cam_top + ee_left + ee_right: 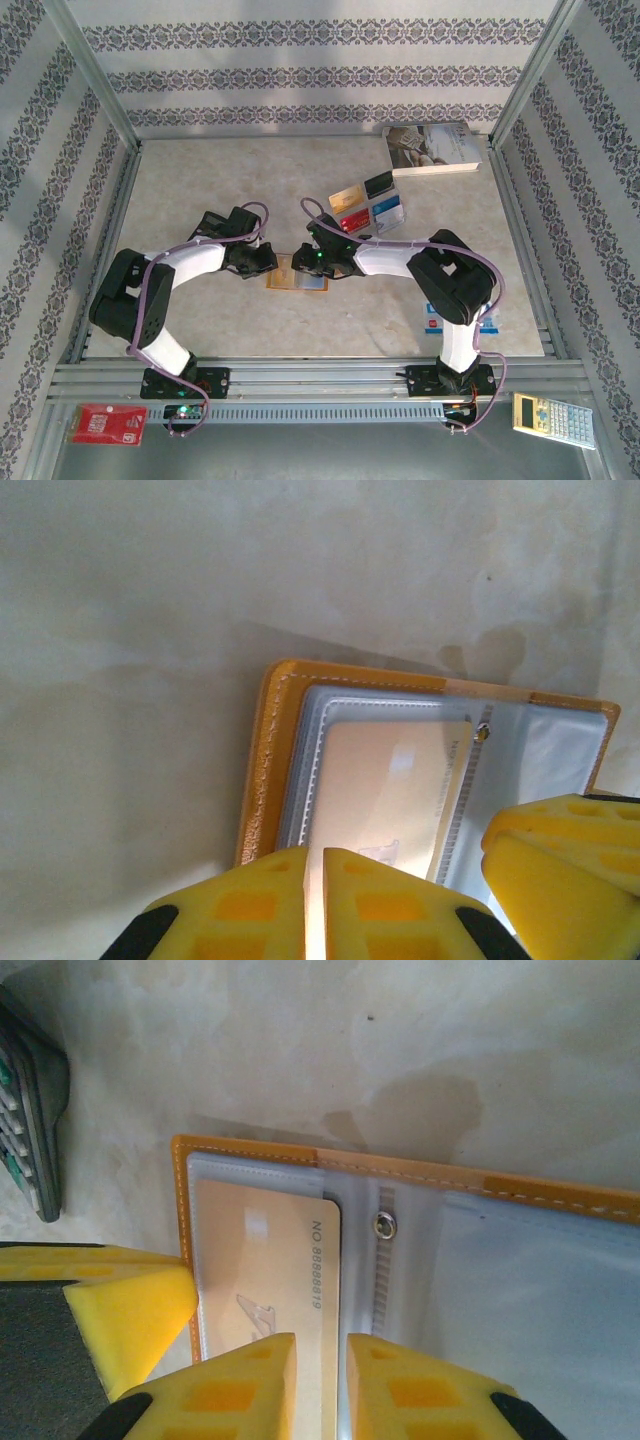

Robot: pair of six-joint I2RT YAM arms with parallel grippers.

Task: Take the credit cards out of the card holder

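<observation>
**A:** Looking down from above, we had the table [200, 200] with the card holder [295, 281] lying open and flat near its middle. Its long axis ran left to right.

**B:** Which arm did we judge nearer?

**A:** Neither, really. The left gripper [312, 900] and the right gripper [320, 1380] sat side by side over its left half, and the holder lay straight ahead of and under both. A few loose cards [368, 205] lay well apart from it, toward the far right.

**B:** So the thing to pull was right at our fingertips?

**A:** Yes. The gold card [265, 1260] sat in the left clear sleeve [310, 770]. Its long axis ran crosswise to the holder's and in line with our fingers. The left gripper was over the end of the card nearest it. The right gripper straddled the card's right edge, just left of the snap stud [384, 1225].

**B:** How did the jaws stand?

**A:** The left pair was closed to a thin slit, and the right pair stood part open. We couldn't tell whether they pinched the card, the sleeve or nothing. We reckoned the pull should run along the card's length, but we couldn't see which end of the sleeve was open.
</observation>
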